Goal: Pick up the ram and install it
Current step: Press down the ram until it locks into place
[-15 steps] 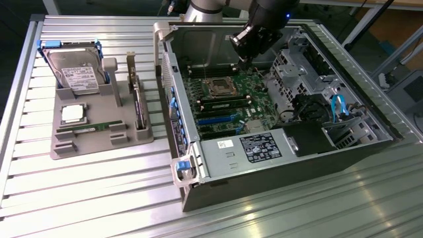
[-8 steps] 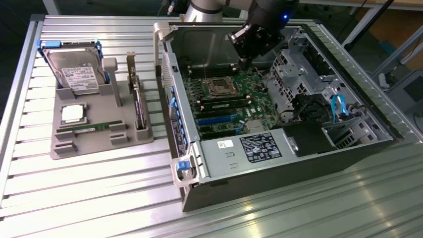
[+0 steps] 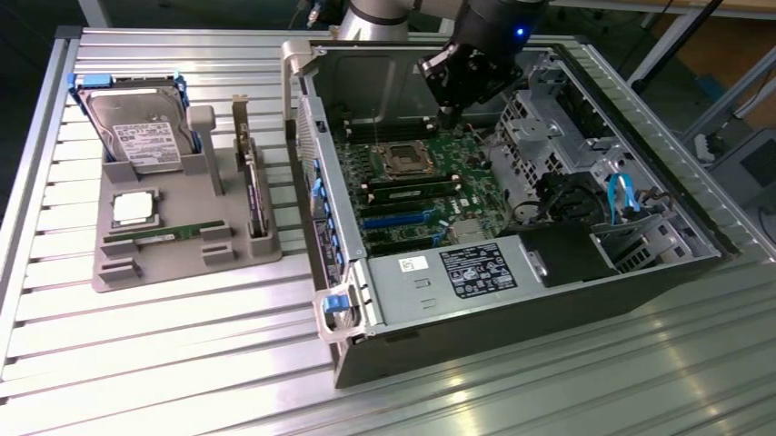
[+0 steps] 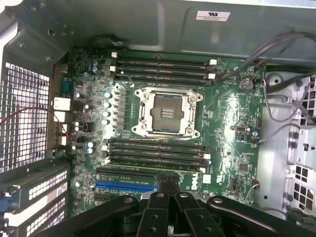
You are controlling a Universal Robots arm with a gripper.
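A slim green ram stick (image 3: 155, 234) lies flat in a slot of the grey parts holder (image 3: 243, 259), at the exterior view's left. My gripper (image 3: 452, 116) hangs shut inside the open computer case (image 3: 510, 272), well away from that stick. It is above the motherboard, just beyond the processor socket (image 3: 401, 162). In the wrist view the shut black fingers (image 4: 168, 192) hold nothing. Below them are the socket (image 4: 165, 111) and the rows of memory slots (image 4: 158, 153). A thin green strip (image 3: 412, 193) lies along the slots near the socket; I cannot tell if it is a seated stick.
The holder also carries a hard drive (image 3: 136, 127), a square silver processor (image 3: 134, 207) and an upright card (image 3: 253, 191). Case walls, a drive cage (image 3: 546, 136) and loose cables (image 4: 286, 98) hem in the motherboard. The ribbed metal table (image 3: 182, 363) lies in front.
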